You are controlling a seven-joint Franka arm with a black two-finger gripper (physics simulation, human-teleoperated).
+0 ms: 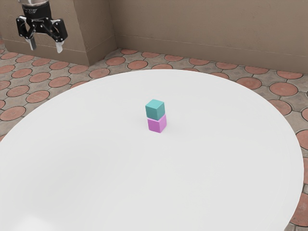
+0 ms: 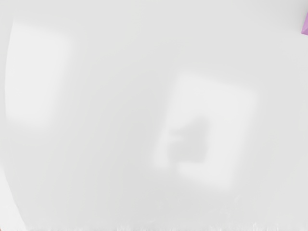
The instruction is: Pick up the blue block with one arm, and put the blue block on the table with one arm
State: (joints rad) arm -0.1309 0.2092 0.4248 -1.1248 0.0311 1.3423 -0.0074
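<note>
Blue block: more teal than blue; rests upright on the pink block, well in from the table's edges, nearer the wall-side edge; not on the table itself.
Pink block: stands on the table, directly under the blue block, roughly in line with it.
Containers: none in use; only a two-block stack, open on every side.
Jaws: spread apart, with nothing between them; high and well apart from the stack, toward the exterior view's upper left.
Arm: raised, hand pointing down; judged at the very start of the task, with a move across and down to the blue block due next.
Stack risk: could topple from a sideways brush by a fingertip during a descent off centre.
Grip risk: too low, could catch the pink block too and lift or drag both; too high, could pinch only the upper edges and slip.
Placing risk: release above the table could tumble the blue block; setting down too close could knock the pink block.
Table: white, with a curved edge; bare room beside the stack for setting down.
Wall: brown, beyond the table and the tiled floor.
</note>
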